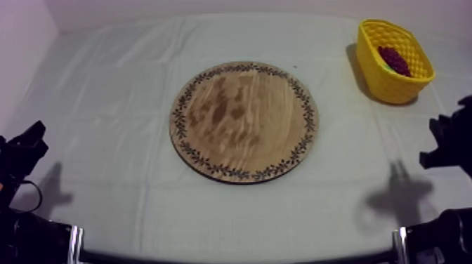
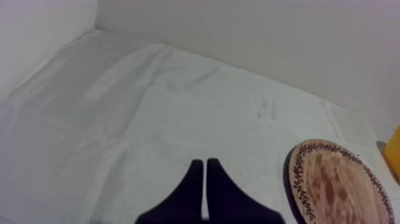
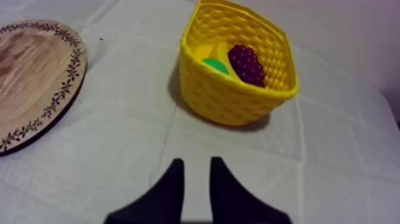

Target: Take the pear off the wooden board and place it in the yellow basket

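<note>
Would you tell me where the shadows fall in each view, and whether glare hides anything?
Top view: even light, no glare; soft shadows on the cloth near both lower corners, and the yellow basket shades the cloth beside it toward the wooden board. Left wrist view: faint shading along the cloth's folds. Right wrist view: a dark shadow under the basket's near wall.

Cloth-covered table (image 1: 98,140) carries two items: round wooden board (image 1: 244,121) at centre, yellow basket (image 1: 385,78) at far right corner, well apart.

Purple grapes (image 1: 395,60) at far R corner; grey-white cloth (image 1: 105,105) creased, pale wall (image 2: 268,36) behind.
</note>
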`<action>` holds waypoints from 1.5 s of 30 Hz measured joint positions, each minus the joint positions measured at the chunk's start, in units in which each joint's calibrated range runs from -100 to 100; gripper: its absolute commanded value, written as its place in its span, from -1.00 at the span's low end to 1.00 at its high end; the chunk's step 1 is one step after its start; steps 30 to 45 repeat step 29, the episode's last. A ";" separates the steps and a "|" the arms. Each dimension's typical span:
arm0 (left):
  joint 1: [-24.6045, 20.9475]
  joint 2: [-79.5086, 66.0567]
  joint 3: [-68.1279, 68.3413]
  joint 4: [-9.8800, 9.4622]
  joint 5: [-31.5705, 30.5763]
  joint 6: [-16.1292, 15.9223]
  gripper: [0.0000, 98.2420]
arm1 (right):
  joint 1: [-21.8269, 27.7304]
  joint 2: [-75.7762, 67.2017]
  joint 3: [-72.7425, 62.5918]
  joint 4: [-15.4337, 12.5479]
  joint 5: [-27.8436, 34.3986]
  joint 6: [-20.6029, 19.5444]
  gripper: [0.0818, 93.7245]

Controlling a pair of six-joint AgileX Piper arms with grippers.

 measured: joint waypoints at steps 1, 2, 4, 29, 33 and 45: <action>0.00 0.00 0.00 0.00 0.00 0.00 -1.00 | -0.04 -2.21 1.24 0.00 1.04 -0.68 -0.95; 0.00 0.00 0.00 0.00 0.00 0.00 -1.00 | -0.04 -4.30 2.16 0.00 1.83 -1.46 -0.96; 0.00 0.00 0.00 0.00 0.00 0.00 -1.00 | 0.03 -8.07 3.04 -0.36 3.32 -2.92 -0.98; 0.00 0.00 0.00 0.00 0.00 0.00 -1.00 | -0.42 -13.32 4.48 0.61 2.32 -5.19 -0.99; 0.00 0.00 0.00 0.00 0.00 0.00 -1.00 | -0.42 -13.32 4.48 0.61 2.32 -5.19 -0.99; 0.00 0.00 0.00 0.00 0.00 0.00 -1.00 | -0.42 -13.32 4.48 0.61 2.32 -5.19 -0.99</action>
